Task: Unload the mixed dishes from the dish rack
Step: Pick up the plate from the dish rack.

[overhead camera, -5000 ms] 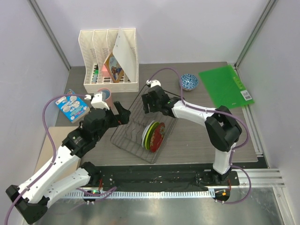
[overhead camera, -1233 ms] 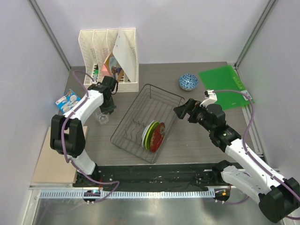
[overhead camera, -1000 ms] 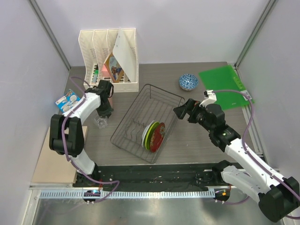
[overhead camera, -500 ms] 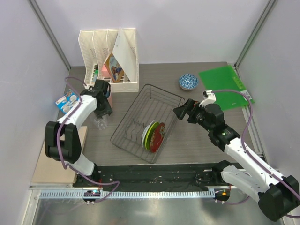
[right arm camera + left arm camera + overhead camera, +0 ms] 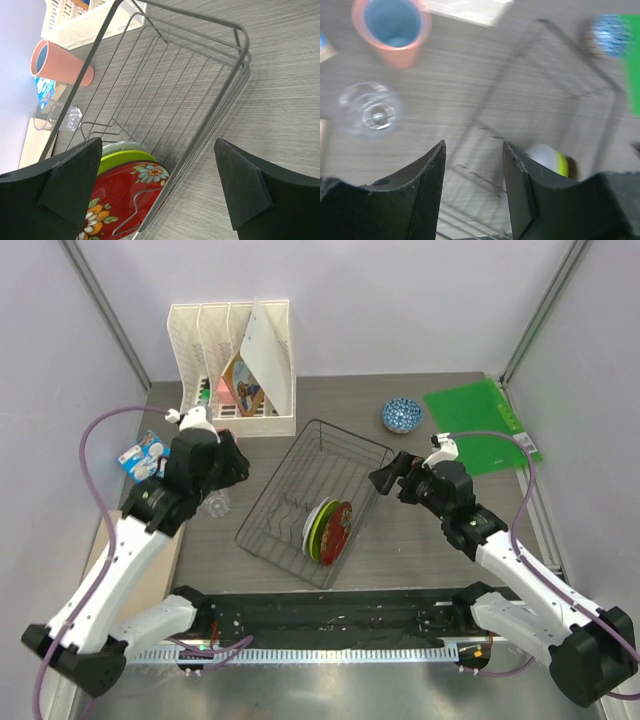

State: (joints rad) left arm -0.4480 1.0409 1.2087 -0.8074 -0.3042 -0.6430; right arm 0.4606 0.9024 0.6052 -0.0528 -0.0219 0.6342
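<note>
Pulled back from the clear glass tumbler [image 5: 370,110], the left gripper [image 5: 474,150] hovers over the bench [image 5: 400,540], fingers spread and empty. Tumbler and pink cup [image 5: 392,30] stand left of the dish rack [image 5: 345,430], where three plates [image 5: 328,528] remain upright. The right gripper [image 5: 159,142], fingers spread, faces its right rim.

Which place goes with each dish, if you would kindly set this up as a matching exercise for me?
1. pink cup
2. glass tumbler
3. blue bowl
4. red plate

A. standing on edge in the dish rack
B. beside the green folder
C. close to the file organizer
D. left of the dish rack, on the near side of the pink cup

Pairs: 1-C, 2-D, 3-B, 4-A
</note>
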